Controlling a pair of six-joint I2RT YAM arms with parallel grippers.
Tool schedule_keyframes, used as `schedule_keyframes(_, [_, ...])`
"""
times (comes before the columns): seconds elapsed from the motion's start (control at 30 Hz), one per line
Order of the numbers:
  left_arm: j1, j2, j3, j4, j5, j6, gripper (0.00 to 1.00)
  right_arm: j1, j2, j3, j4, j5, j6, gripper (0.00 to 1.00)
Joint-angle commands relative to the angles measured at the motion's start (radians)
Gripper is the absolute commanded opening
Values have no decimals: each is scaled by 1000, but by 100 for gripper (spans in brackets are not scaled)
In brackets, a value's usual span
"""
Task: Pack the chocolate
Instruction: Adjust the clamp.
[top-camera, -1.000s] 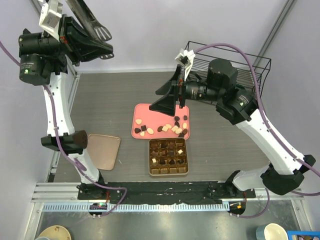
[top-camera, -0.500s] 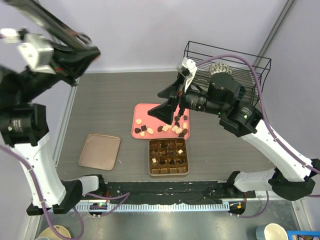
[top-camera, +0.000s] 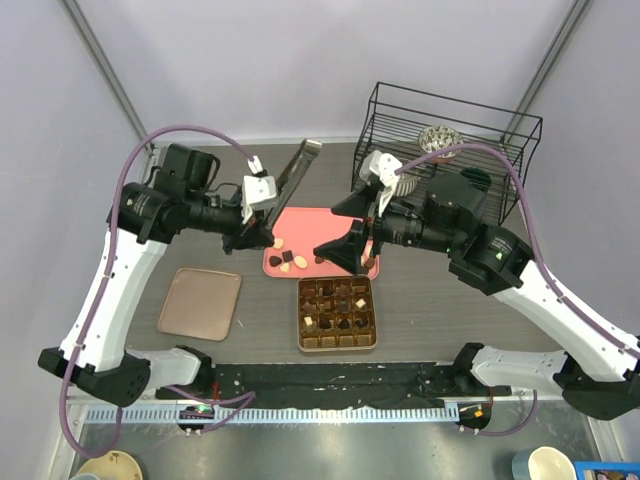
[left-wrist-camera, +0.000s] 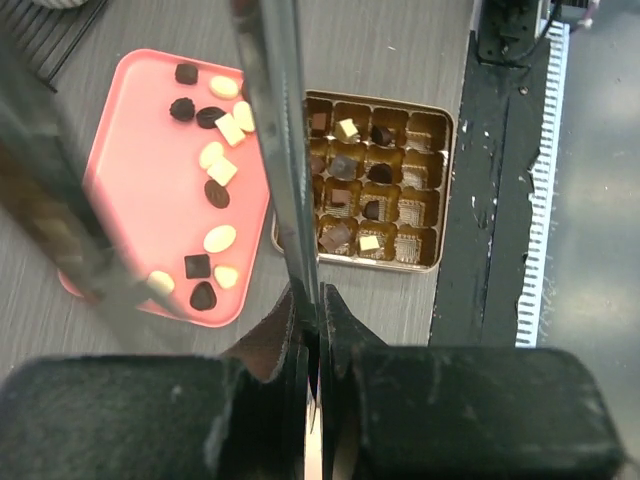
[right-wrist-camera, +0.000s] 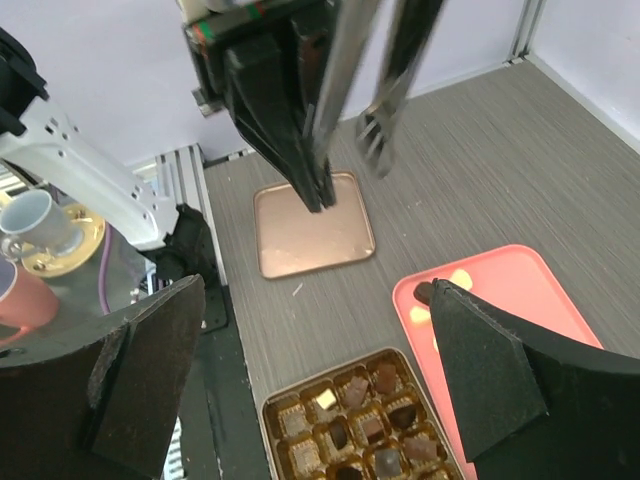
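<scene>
Chocolate candies (left-wrist-camera: 219, 238), bite-sized pieces in dark brown, mid-brown and cream-white, lie in two places on the grey wood-grain tabletop (top-camera: 430, 300). Nearest the arm bases, on the near side of the right claw (top-camera: 328, 232), sits the gold-brown gridded box (left-wrist-camera: 427, 131). Most of its cells hold a piece, but the row closest to the bases looks empty. Off to the near side of the left claw (left-wrist-camera: 306, 305) lies a flat copper-brown square tray (top-camera: 200, 305). Between and beneath the two claws is the flat pink tray (left-wrist-camera: 140, 170), with over a dozen loose candies scattered along its side toward the box. The right claw hangs above that tray with its black fingers spread wide and nothing between them. The left claw is pinched tight, apparently on one arm of a pair of long grey metal tongs (top-camera: 297, 168) that reach away beyond it. Farthest, behind the right claw, stands a black wire rack (top-camera: 500, 140). I judge packing well under way but unfinished: loose pieces on the pink tray need moving into the remaining cells.
</scene>
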Motion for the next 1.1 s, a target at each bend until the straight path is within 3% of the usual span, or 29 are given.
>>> schedule_keyframes(0.0, [-35, -67, -24, -190, 11, 109, 0, 4, -65, -49, 18, -5, -60, 100])
schedule_keyframes(0.23, [-127, -52, -133, -270, 34, 104, 0, 2, -101, -112, 57, -14, -121, 100])
schedule_keyframes(0.37, [-155, -72, -194, -241, 66, 77, 0, 2, -78, -108, 102, -98, -133, 100])
schedule_keyframes(0.83, [-236, -76, -227, -220, 91, 12, 0, 2, -12, -131, 206, -229, -182, 100])
schedule_keyframes(1.07, [-255, -88, -245, -180, 91, -28, 0, 2, -1, -192, 355, -258, -124, 99])
